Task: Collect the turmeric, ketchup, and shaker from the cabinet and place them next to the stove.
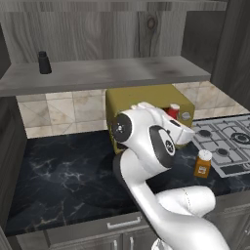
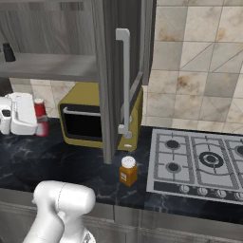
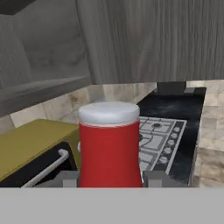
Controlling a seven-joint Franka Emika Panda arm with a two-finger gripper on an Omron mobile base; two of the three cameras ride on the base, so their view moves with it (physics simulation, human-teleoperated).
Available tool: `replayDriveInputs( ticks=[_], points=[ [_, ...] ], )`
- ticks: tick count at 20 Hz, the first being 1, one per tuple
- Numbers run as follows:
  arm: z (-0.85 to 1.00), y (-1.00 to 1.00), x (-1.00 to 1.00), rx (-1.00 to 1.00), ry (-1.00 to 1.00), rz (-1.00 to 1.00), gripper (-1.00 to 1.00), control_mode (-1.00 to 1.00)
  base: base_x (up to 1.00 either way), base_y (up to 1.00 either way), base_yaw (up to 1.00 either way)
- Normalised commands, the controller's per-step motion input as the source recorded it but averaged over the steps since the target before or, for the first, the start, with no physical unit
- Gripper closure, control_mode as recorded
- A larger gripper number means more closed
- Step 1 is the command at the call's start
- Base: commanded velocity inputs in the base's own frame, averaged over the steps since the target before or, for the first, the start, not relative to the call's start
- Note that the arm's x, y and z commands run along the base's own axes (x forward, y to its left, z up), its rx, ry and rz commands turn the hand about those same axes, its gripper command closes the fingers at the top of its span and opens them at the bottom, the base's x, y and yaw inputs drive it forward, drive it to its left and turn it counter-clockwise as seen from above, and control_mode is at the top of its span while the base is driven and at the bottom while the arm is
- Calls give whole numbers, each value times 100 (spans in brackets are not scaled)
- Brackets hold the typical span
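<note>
My gripper [image 3: 110,178] is shut on the ketchup [image 3: 109,148], a red bottle with a pale cap, held upright in the air in front of the microwave. The ketchup [image 1: 173,110] peeks out past the hand [image 1: 179,124]; from the right, the ketchup [image 2: 40,114] sits beside the white gripper [image 2: 29,116]. The turmeric [image 1: 203,163], an orange jar with a white lid, stands on the counter just left of the stove [image 1: 227,141]. The black shaker [image 1: 44,62] stands at the left of the cabinet shelf [image 1: 112,73]. The turmeric [image 2: 128,171], stove [image 2: 199,159] and shaker [image 2: 7,52] also show from the right.
A yellow-olive microwave [image 1: 141,97] stands on the dark marble counter [image 1: 68,171] under the shelf. The open cabinet door [image 2: 111,71] with its long white handle [image 2: 124,80] juts out between the microwave [image 2: 90,118] and the stove.
</note>
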Motion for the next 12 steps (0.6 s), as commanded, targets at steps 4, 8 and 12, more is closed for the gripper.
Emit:
replayDriveInputs(
  ticks=[4,8,12],
  points=[
    [-51,-99,2,4,12,-18,100,-100,0,0,0],
    [-52,-90,0,3,13,-23,100,-100,0,0,0],
    [-59,-78,0,1,15,-28,100,-100,0,0,0]
  ],
)
